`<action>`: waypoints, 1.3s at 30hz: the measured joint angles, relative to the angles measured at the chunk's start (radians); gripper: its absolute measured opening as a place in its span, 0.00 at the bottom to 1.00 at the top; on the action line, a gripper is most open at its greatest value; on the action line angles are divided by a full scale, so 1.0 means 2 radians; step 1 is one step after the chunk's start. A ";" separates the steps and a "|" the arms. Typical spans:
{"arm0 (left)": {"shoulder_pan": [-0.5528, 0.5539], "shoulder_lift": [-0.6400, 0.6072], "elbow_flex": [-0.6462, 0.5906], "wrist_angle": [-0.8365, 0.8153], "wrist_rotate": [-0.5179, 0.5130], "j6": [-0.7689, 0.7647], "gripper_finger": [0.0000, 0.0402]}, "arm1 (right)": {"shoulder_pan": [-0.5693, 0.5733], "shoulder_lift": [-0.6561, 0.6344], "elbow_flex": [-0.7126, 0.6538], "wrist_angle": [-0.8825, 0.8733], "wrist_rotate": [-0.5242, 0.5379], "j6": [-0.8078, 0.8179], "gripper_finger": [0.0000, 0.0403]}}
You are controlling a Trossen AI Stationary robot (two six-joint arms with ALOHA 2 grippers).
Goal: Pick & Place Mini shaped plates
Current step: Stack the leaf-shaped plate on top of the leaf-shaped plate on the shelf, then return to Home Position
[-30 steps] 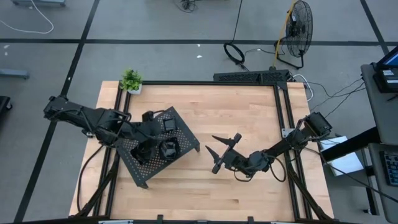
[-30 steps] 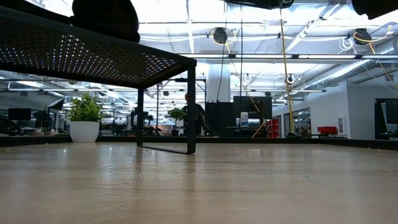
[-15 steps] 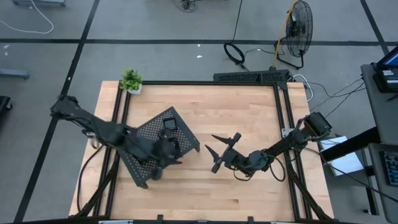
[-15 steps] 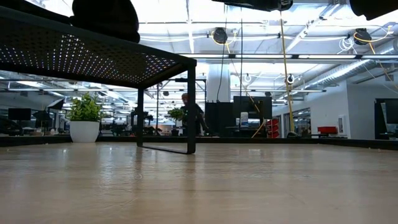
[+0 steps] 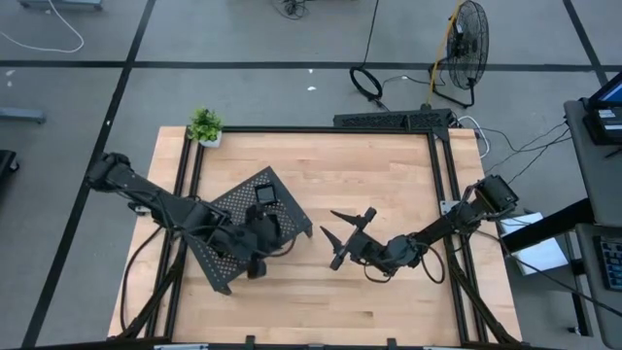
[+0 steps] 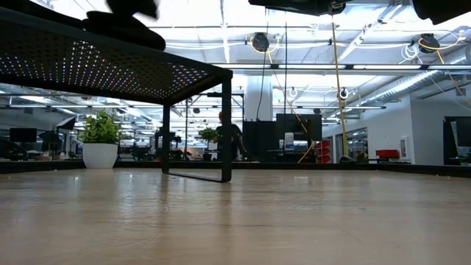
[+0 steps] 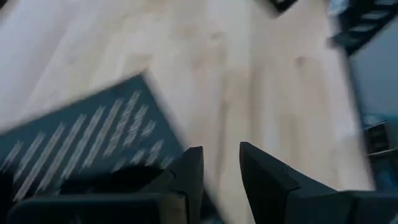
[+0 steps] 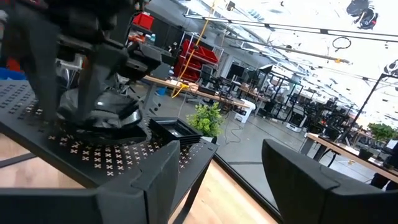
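Surface: pale wooden surface (image 5: 389,165) inside a black frame; my two arms reach in from its left and right sides.
Perforated tray: a dark raised metal tray (image 5: 225,253) stands on thin legs on the left half of the surface, turned at an angle to the frame.
Mini shaped plates: the small glossy black dishes lie on top of the tray. A square one (image 5: 265,194) sits near the tray's far corner; in the right wrist view it reads as a short stack of square dishes (image 8: 176,132), with a larger rounded heap of dishes (image 8: 102,115) beside it.
Left gripper: my left gripper (image 5: 259,262) hangs at the tray's near right edge, close to the heap. In the left wrist view my fingers (image 7: 189,171) stand a narrow gap apart with bare wood showing between them, so I am released and hold nothing there.
Right gripper: my right gripper (image 5: 342,232) waits high over the bare wood at mid-surface, well apart from the tray and pointing toward it. The fingers (image 8: 158,180) are spread wide and empty.
Plant: a small potted plant (image 5: 205,125) stands at the far left corner of the surface.
Background: a floor fan (image 5: 466,44) stands beyond the surface; a person (image 6: 228,140) shows far off in the room.
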 joint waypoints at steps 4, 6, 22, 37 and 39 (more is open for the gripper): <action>-0.001 -0.007 -0.002 -0.065 -0.011 -0.059 0.26 | 0.000 0.000 0.000 0.000 0.000 0.000 0.53; -0.004 -0.012 -0.001 -0.079 -0.001 -0.070 0.26 | 0.000 0.000 0.000 0.000 -0.001 0.002 0.52; -0.071 -0.081 -0.001 -0.123 -0.023 -0.067 0.26 | -0.001 0.000 0.000 -0.004 0.002 0.019 0.53; -0.167 -0.335 -0.110 -0.058 -0.251 0.036 0.26 | -0.042 -0.172 -0.060 -0.355 -0.226 0.300 0.49; -0.168 -0.370 -0.164 -0.010 -0.262 0.044 0.26 | -0.064 -0.196 -0.096 -0.355 -0.265 0.313 0.48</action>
